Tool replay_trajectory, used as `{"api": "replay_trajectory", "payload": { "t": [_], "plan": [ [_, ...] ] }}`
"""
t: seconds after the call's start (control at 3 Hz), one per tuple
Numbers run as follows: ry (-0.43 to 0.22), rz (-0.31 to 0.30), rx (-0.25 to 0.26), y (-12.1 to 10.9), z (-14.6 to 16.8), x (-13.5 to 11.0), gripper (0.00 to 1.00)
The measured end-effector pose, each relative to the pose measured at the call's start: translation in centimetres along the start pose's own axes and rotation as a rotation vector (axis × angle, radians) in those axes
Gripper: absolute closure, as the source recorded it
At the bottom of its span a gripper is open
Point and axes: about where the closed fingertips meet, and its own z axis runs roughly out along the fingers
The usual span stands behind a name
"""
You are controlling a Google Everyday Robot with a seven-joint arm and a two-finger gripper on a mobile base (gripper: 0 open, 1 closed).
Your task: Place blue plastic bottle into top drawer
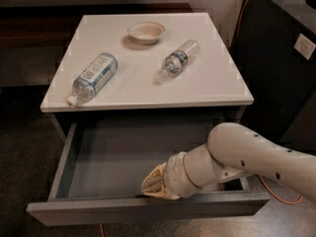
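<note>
gripper [154, 185] sits inside the open top drawer [98, 212] by its front wall, jaws shut; blue plastic bottle [94, 78] lies on the tabletop [138, 85].

Robot arm [256, 154], one item: smooth, rounded shell in off-white to cream, thick and tubular, broadening toward the lower right edge of the view. Several small dark round spots, screws or recesses, scattered over the large segment. Wrist section [190, 174]: shorter stacked cylindrical collars of the same cream colour, parted by a thin tan seam ring. Hand [154, 185]: pale yellowish-tan, tapering, marked with faint darker lines; located low inside the open top drawer [123, 152], against its front wall.
</note>
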Motion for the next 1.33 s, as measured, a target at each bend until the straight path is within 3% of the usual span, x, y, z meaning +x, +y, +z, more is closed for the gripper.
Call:
{"api": "replay_trajectory", "payload": {
  "t": [0.33,0.67,1.33],
  "plan": [
    [-0.003,0.002,-0.004,0.2,0.1,-0.1,1.00],
    [-0.020,-0.007,-0.055,1.5,0.1,-0.4,1.00],
    [-0.016,-0.026,-0.007,-0.6,-1.6,-0.4,1.00]
  ]
}}
